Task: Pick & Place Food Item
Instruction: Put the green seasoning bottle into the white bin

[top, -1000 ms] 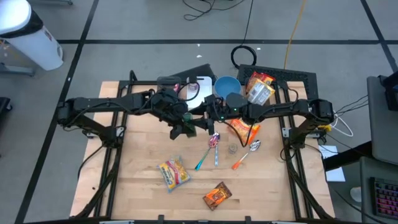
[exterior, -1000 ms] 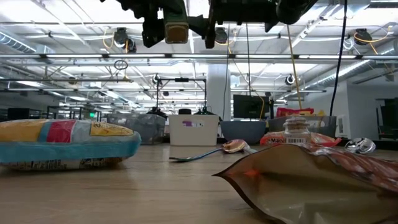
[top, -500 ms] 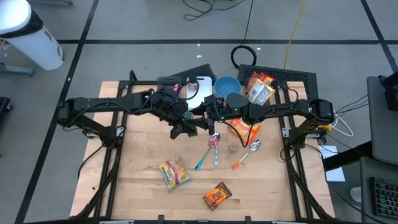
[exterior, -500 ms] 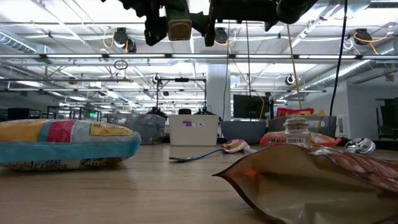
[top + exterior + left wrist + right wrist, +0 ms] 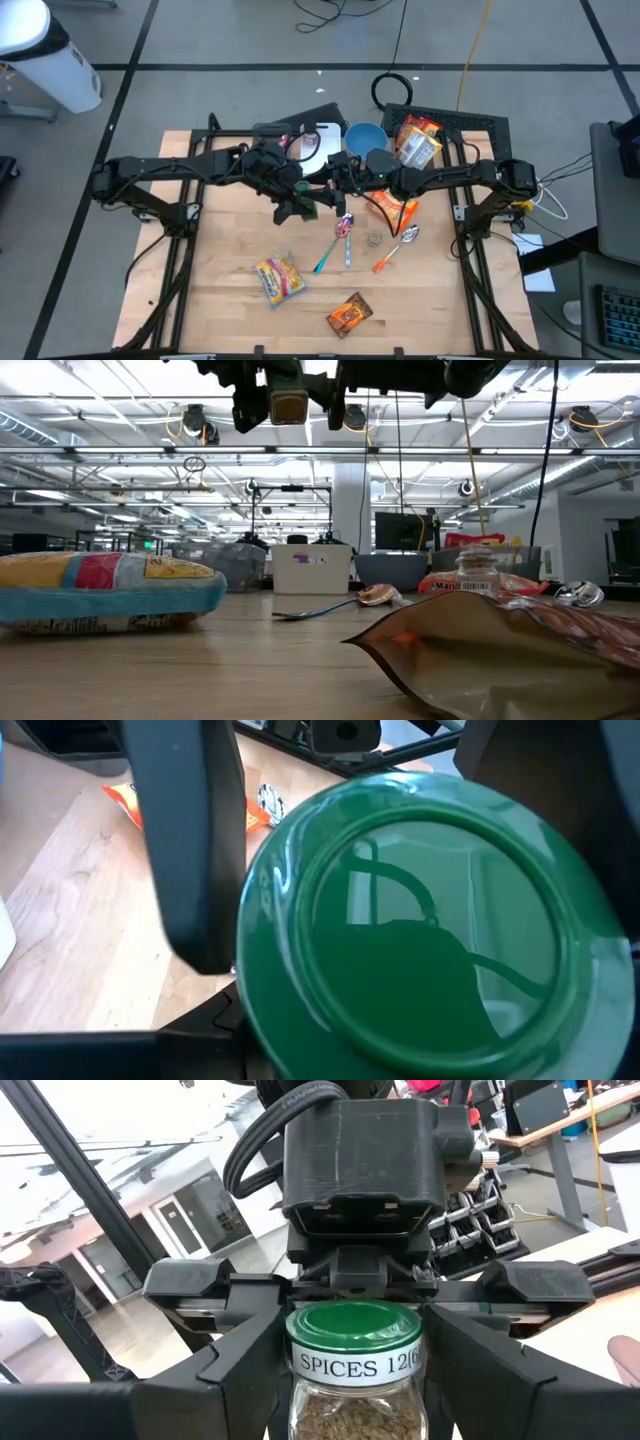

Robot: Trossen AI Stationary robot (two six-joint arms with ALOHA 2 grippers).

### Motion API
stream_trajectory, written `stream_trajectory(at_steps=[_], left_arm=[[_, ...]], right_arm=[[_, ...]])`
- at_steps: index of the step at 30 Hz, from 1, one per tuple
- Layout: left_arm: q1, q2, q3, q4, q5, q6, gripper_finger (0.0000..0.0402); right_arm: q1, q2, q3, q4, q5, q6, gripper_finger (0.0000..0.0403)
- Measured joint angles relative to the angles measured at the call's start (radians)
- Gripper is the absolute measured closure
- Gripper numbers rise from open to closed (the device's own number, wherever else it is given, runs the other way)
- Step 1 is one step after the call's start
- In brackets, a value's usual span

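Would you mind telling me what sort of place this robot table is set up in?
Probably an open industrial lab or workshop: exposed ceiling trusses with hanging lights, a monitor on benches behind the wooden table, cables across the taped floor.

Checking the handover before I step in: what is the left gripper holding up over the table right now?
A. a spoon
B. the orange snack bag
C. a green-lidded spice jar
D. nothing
C: the left gripper is clamped on the spice jar, whose green lid fills the left wrist view, while the right gripper faces it.
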State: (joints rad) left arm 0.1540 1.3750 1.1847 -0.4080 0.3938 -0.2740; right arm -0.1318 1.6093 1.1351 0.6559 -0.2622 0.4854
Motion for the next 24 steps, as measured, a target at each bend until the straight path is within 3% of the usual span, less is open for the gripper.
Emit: stream_trajectory(at_steps=[17,24], left_arm=[[0.001,0.000,0.000,0.000,-0.002,0.001,0.0190],[0.001,0.000,0.000,-0.002,-0.003,0.001,0.0190]], right_arm=[[0.000,0.000,0.001,-0.027,-0.002,0.002,0.0175],[0.000,-0.002,0.002,-0.047,-0.004,-0.001,0.0196]])
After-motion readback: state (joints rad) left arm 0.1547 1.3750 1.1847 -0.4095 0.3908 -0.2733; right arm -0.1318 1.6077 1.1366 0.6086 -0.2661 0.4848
